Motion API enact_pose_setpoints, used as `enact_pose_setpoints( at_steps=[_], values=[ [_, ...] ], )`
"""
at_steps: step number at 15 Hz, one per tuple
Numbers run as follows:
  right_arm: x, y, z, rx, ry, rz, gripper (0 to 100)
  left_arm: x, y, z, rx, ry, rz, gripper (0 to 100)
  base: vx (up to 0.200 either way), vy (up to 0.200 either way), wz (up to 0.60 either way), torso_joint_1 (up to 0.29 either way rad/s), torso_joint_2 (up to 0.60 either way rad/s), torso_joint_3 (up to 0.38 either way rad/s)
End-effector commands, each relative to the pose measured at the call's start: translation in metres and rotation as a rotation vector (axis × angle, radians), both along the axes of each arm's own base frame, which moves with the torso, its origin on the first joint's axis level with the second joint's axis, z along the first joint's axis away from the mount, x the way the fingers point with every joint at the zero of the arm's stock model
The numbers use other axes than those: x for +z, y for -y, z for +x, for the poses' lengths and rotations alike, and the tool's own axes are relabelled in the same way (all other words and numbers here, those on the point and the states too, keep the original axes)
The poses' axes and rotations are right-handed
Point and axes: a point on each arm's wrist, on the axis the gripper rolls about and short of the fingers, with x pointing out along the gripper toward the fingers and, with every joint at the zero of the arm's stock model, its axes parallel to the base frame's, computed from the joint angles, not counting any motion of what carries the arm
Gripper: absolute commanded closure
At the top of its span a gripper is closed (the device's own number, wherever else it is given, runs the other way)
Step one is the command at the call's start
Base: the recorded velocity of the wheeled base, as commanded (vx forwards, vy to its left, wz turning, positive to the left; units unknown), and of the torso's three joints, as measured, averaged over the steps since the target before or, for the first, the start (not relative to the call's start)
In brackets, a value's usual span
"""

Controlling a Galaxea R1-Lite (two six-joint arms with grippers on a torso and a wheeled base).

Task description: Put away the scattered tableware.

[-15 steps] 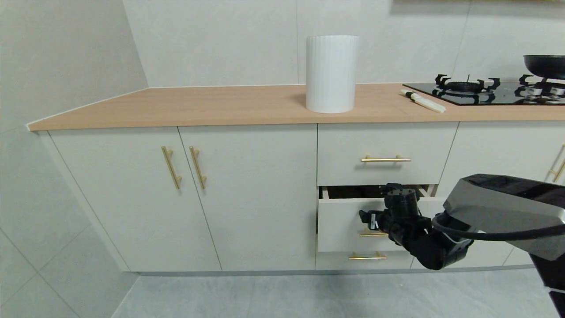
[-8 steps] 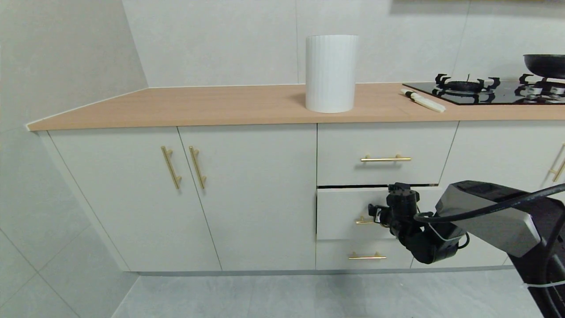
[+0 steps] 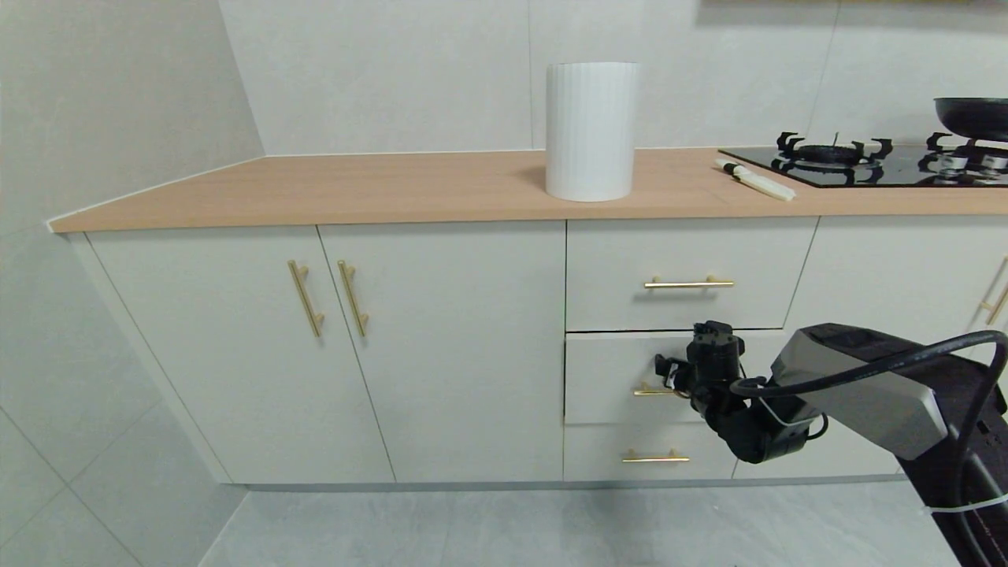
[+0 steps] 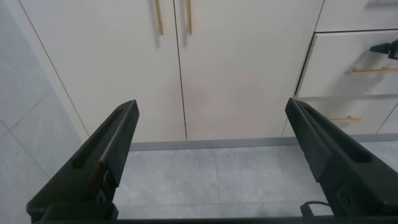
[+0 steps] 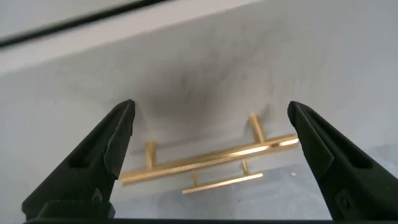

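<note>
My right gripper [image 3: 669,375] is at the front of the middle drawer [image 3: 606,370], which still stands slightly out from the cabinet. In the right wrist view the gripper [image 5: 210,109] is open, its fingers wide apart before the drawer front [image 5: 205,74], with the gold handle [image 5: 208,158] just below them. A pale, slim utensil with a dark band [image 3: 754,179] lies on the wooden counter [image 3: 354,189] beside the hob. My left gripper [image 4: 211,104] hangs open and empty above the grey floor, facing the cupboard doors [image 4: 180,62].
A tall white ribbed cylinder [image 3: 591,130] stands on the counter above the drawers. A black gas hob [image 3: 866,164] with a dark pan [image 3: 972,116] is at the right. There is a top drawer [image 3: 685,272], a low bottom drawer [image 3: 654,457] and a double-door cupboard [image 3: 331,346] on the left.
The middle drawer stood partly open a second ago and is now pushed almost fully in. My right gripper moved toward the cabinet with it.
</note>
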Motion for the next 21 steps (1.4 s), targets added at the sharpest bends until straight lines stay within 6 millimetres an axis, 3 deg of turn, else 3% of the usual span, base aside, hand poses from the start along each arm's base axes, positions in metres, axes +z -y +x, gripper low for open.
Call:
enact_pose_setpoints(
  at_steps=[1, 6, 10, 13, 16, 18, 19, 20, 21],
  values=[
    [-0.002, 0.000, 0.004, -0.005, 0.012, 0.008, 0, 0.000, 0.000, 0.000, 0.000, 0.000, 0.000, 0, 0.000, 0.000, 0.00, 0.000, 0.00, 0.000],
    [-0.004, 0.003, 0.022, -0.041, 0.059, 0.040, 0, 0.000, 0.000, 0.000, 0.000, -0.002, 0.000, 0, 0.000, 0.000, 0.00, 0.000, 0.00, 0.000],
    [-0.003, 0.007, 0.024, -0.058, 0.069, 0.041, 0, 0.000, 0.000, 0.000, 0.000, 0.000, 0.000, 0, 0.000, 0.000, 0.00, 0.000, 0.00, 0.000],
    [0.022, 0.006, 0.011, -0.055, 0.074, 0.064, 0, 0.000, 0.000, 0.000, 0.000, -0.002, 0.000, 0, 0.000, 0.000, 0.00, 0.000, 0.00, 0.000],
    [0.064, 0.007, -0.039, -0.004, 0.026, 0.057, 0, 0.000, 0.000, 0.000, 0.000, 0.000, 0.000, 0, 0.000, 0.000, 0.00, 0.000, 0.00, 0.000],
    [0.111, 0.011, -0.081, 0.023, 0.057, 0.057, 0, 0.000, 0.000, 0.000, 0.000, 0.000, 0.000, 0, 0.000, 0.000, 0.00, 0.000, 0.00, 0.000],
    [0.116, 0.012, -0.086, 0.023, 0.061, 0.057, 0, 0.000, 0.000, 0.000, 0.000, 0.000, 0.000, 0, 0.000, 0.000, 0.00, 0.000, 0.00, 0.000],
    [0.149, 0.016, -0.130, 0.036, 0.104, 0.055, 0, 0.000, 0.000, 0.000, 0.000, 0.000, 0.000, 0, 0.000, 0.000, 0.00, 0.000, 0.00, 0.000],
    [0.165, 0.023, -0.155, 0.006, 0.130, 0.036, 0, 0.000, 0.000, 0.000, 0.000, 0.000, 0.000, 0, 0.000, 0.000, 0.00, 0.000, 0.00, 0.000]
  ],
)
